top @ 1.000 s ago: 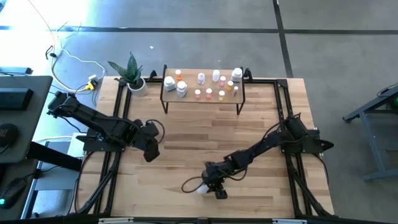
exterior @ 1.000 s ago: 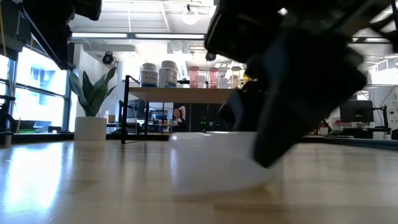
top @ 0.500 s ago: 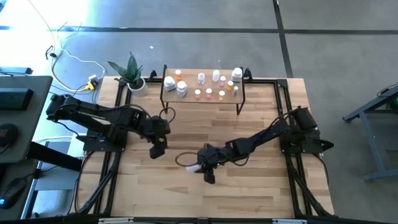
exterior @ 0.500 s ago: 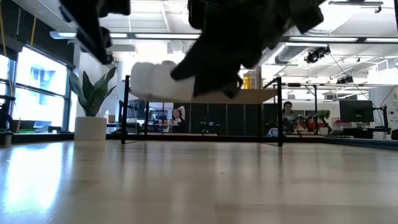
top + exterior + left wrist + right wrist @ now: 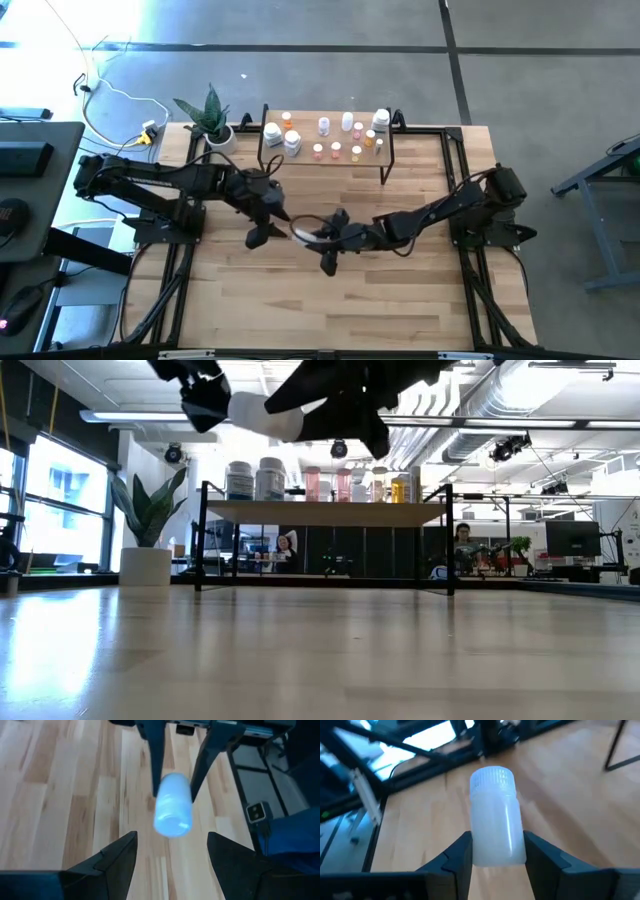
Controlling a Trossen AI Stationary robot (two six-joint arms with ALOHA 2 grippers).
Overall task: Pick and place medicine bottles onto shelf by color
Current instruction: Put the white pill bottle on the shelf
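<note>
Planked light wood makes up the tabletop (image 5: 400, 290), framed by black rails, with grey floor around it and a potted plant (image 5: 212, 118) at its far left corner. The low view looks past it into a bright hall with ceiling ducts, monitors and a seated person (image 5: 462, 538) behind the shelf (image 5: 330, 512).

That shelf is a pale board on thin black legs at the tabletop's far edge. It carries the medicine bottles (image 5: 330, 136), white ones at its left end, pinkish ones in the middle and orange ones toward the right.

One more white bottle (image 5: 496, 817), ribbed cap and plain cylindrical body, is clamped lying sideways between the fingers of the right pincer (image 5: 318, 235). It hangs well above the middle of the tabletop. The left pincer (image 5: 272, 218) is just beside it with its fingers spread and nothing gripped between them.

Only the right wrist view shows the cap's ribbing. The left wrist view shows the bottle (image 5: 172, 806) end-on, a blurred pale shape, with the left pincer's fingers (image 5: 116, 857) apart on either side and seemingly not touching it. From above, the bottle is a small white patch (image 5: 304, 231) between the two pincers.
</note>
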